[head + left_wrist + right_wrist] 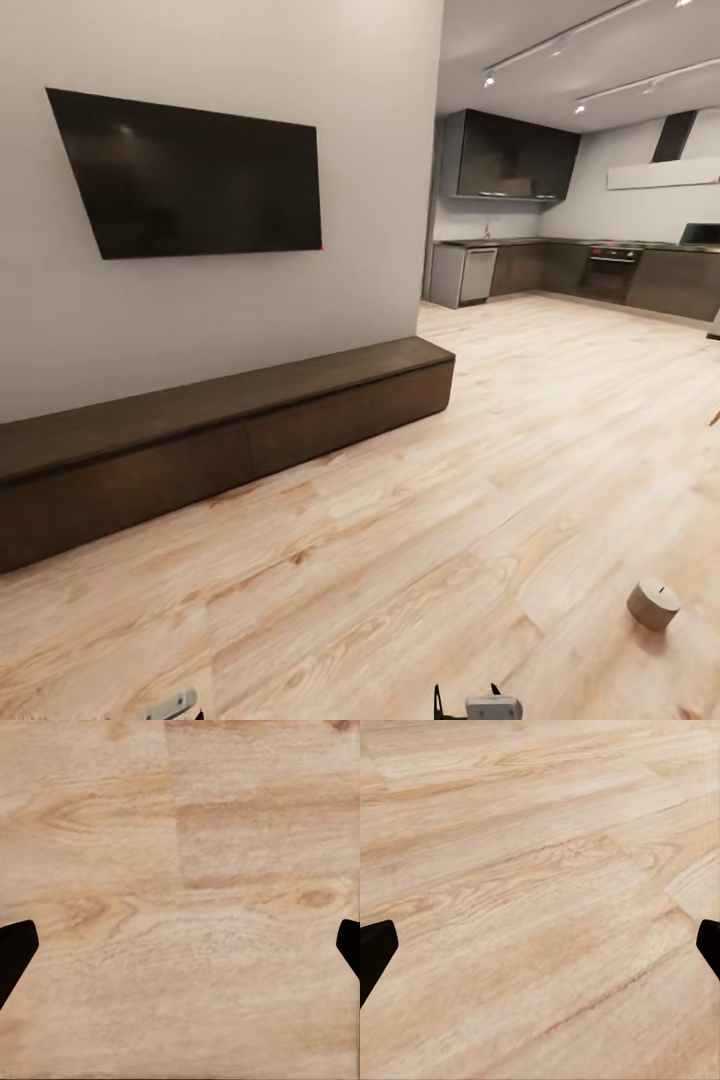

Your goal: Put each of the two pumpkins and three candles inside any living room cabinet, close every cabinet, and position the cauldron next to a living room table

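Head view shows the long dark cabinet [225,440] shut under the wall-mounted television [195,175], with one candle [654,603] upright on the wooden floor [420,560] at about four o'clock — both wrist views show the left claw [180,952] and right claw [540,952] spread wide over bare planks.

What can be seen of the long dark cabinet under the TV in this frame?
The cabinet is a long, low unit in dark brown wood grain. It stands on the pale wooden floor against the white wall, below the wall-mounted TV. Its flat fronts carry no handles; a faint vertical seam divides them near the middle. All fronts look shut, and nothing lies on its top. Its left end runs out of the picture, and its right end stops near the wall's corner.
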### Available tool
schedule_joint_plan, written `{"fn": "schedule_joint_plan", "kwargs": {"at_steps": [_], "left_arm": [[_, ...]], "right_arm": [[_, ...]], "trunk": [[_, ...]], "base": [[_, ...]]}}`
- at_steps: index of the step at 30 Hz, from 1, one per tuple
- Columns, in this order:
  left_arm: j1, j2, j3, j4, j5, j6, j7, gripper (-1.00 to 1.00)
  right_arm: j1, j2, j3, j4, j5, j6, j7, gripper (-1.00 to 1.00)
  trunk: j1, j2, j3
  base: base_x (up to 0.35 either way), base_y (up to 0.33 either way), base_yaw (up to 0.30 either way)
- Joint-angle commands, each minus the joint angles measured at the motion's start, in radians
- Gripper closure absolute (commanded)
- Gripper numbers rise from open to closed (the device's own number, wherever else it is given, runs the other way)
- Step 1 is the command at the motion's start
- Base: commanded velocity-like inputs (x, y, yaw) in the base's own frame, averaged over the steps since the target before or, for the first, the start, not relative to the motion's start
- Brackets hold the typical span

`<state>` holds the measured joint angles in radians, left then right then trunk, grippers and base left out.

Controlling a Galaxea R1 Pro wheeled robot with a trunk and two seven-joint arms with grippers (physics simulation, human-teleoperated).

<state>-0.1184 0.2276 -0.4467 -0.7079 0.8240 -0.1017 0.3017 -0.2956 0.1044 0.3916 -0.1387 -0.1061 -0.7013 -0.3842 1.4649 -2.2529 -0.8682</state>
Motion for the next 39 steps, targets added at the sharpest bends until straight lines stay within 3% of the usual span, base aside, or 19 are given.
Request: {"fn": "schedule_joint_plan", "kwargs": {"at_steps": [1,13,15,17,21,24,25,27,31,33,34,39], "left_arm": [[-0.001,0.001,-0.010,0.010,0.010,-0.007,0.007,-1.00],[-0.001,0.001,-0.009,0.050,0.005,-0.108,0.004,-1.00],[-0.001,0.003,-0.007,0.047,0.005,-0.163,0.002,-1.00],[-0.001,0.005,-0.007,0.045,0.006,-0.260,0.001,-1.00],[0.000,0.019,-0.006,0.031,0.008,-0.337,-0.001,-1.00],[0.006,0.054,-0.007,-0.010,0.013,-0.337,-0.013,-1.00],[0.023,0.081,-0.007,-0.055,0.018,-0.320,-0.032,-1.00],[0.050,0.107,-0.006,-0.108,0.035,-0.296,-0.055,-1.00],[0.120,0.181,-0.006,-0.250,0.122,-0.257,-0.086,-1.00],[0.149,0.212,-0.006,-0.305,0.146,-0.252,-0.092,-1.00],[0.185,0.243,-0.007,-0.359,0.164,-0.248,-0.110,-1.00],[0.194,0.245,-0.009,-0.366,0.201,-0.247,-0.113,-1.00]], "right_arm": [[0.000,0.000,0.009,0.000,-0.010,-0.003,-0.002,-1.00],[0.000,0.000,0.009,-0.001,-0.011,-0.003,-0.002,-1.00],[0.000,0.000,0.009,0.000,-0.010,-0.003,-0.002,-1.00],[0.000,0.000,0.010,0.000,-0.009,-0.003,-0.002,-1.00],[0.000,0.000,0.011,-0.001,-0.009,-0.003,-0.002,-1.00],[0.000,0.000,0.011,0.000,-0.009,-0.003,-0.002,-1.00],[0.000,0.000,0.012,0.000,-0.009,-0.003,-0.002,-1.00],[0.000,0.000,0.011,0.000,-0.009,-0.003,-0.002,-1.00],[0.000,0.000,0.011,0.001,-0.009,-0.002,-0.002,-1.00],[0.000,0.000,0.011,0.001,-0.009,-0.001,-0.002,-1.00],[0.000,0.000,0.010,0.001,-0.009,-0.001,-0.002,-1.00],[0.000,0.001,0.015,0.001,-0.005,0.001,-0.002,-1.00]], "trunk": [[0.000,0.000,-0.002],[0.000,0.000,-0.017],[0.000,0.000,-0.019],[0.000,0.000,-0.022],[0.000,0.000,-0.026],[0.000,0.000,-0.029],[0.000,0.000,-0.030],[0.000,0.000,-0.032],[0.000,0.000,-0.036],[0.000,0.000,-0.038],[0.000,0.000,-0.039],[0.000,0.000,-0.042]], "base": [[0.129,-0.323,0.215],[0.223,-0.264,0.158],[0.246,-0.248,0.186],[0.243,-0.250,0.195],[0.242,-0.252,0.205],[0.237,-0.242,0.211],[0.234,-0.221,0.212],[0.232,-0.214,0.212],[0.212,-0.198,0.212],[0.163,-0.165,0.213],[0.187,-0.112,0.211],[0.291,-0.032,0.101]]}}
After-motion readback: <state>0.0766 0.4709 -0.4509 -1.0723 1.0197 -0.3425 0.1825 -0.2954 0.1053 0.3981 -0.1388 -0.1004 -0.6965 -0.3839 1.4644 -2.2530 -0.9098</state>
